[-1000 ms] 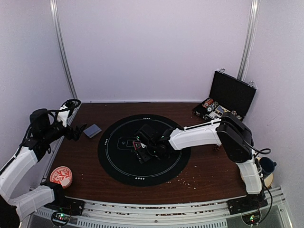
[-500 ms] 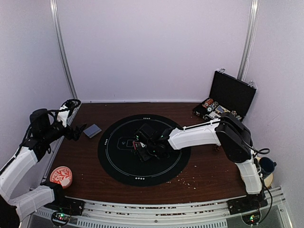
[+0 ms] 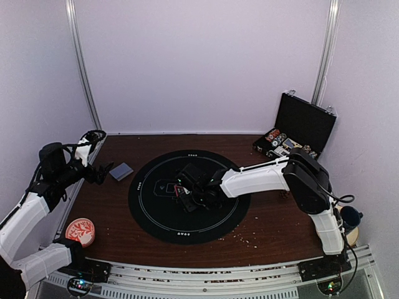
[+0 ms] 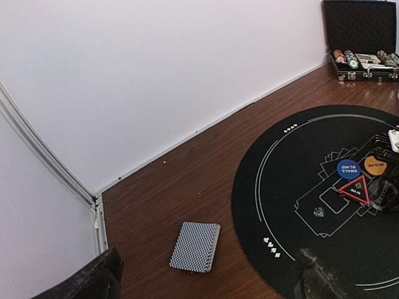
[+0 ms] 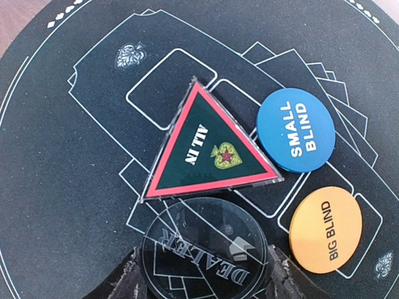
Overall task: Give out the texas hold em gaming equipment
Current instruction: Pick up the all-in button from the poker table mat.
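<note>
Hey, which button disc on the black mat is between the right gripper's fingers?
The see-through DEALER disc. It lies between the fingers of the right gripper; the blue SMALL BLIND disc and orange BIG BLIND disc lie clear of them.

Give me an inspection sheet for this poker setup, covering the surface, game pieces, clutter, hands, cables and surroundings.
Surface: brown wooden table with a round black mat in the middle.
Job's things: card deck face down on bare wood left of the mat; red triangle marker, blue disc and orange disc on the mat; chips in the open case.
Clutter: red-and-white dish near left; dark blue cup near right; crumbs along the front.
Hands: left hand open, empty, beside the card deck; right hand shut on the clear dealer disc.
Cables: black cable along the right arm.
Surroundings: plain white walls.
</note>
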You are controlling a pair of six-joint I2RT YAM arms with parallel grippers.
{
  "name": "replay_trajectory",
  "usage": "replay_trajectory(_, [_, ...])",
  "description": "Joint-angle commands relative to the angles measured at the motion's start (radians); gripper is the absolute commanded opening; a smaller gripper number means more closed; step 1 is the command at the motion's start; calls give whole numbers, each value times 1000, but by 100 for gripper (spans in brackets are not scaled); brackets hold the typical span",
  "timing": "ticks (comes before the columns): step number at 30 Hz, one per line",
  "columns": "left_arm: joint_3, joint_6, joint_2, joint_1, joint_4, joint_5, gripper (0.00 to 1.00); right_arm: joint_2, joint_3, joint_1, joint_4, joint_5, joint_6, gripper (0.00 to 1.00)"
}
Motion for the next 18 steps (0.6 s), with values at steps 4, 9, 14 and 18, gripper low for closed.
replay_trajectory(4, [-8, 1, -8, -3, 46, -8, 98, -99, -116, 12, -13, 3, 16, 48])
replay_trajectory(9, [-7, 2, -8, -4, 44, -5, 98, -181, -256, 2, 32, 25, 36, 48])
replay_trajectory(14, [-7, 2, -5, -3, 44, -3, 98, -271, -395, -44, 80, 48, 62, 48])
replay_trajectory(18, [-9, 3, -3, -3, 44, -1, 98, -320, -466, -102, 118, 82, 77, 48])
